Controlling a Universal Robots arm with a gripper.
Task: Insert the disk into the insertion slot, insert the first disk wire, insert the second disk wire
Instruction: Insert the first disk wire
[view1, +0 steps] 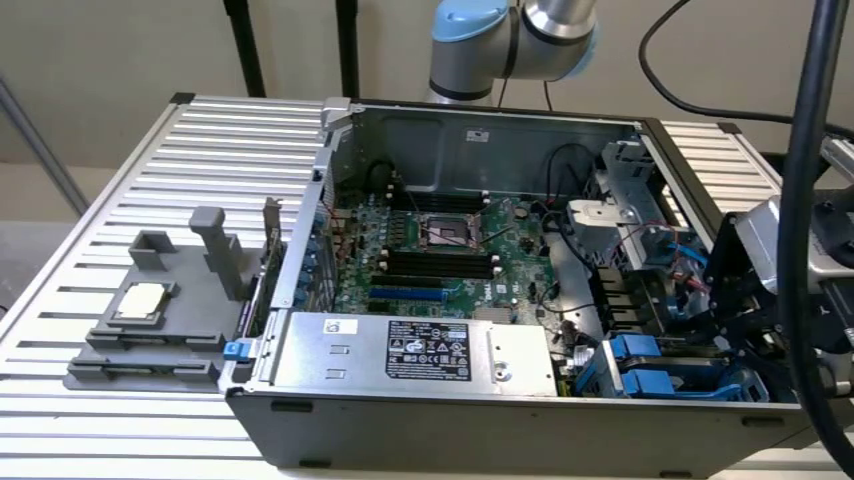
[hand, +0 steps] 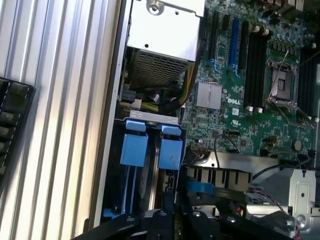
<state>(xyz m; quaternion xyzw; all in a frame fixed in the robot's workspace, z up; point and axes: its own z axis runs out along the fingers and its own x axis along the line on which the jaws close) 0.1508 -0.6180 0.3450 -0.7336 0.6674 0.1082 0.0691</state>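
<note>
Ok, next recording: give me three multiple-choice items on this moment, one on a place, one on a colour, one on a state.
1. Where does the grey fixture stand?
A on the ribbed table, at the exterior view's left of the computer case
B inside the case
C on the floor

2. What colour are the drive-bay tabs?
A red
B blue
C yellow

3. How is the case?
A closed
B open, with the motherboard exposed
C upside down

1 A: it sits outside the case wall.
2 B: the plastic is bright blue in both views.
3 B: the board and its slots are visible from above.
</note>
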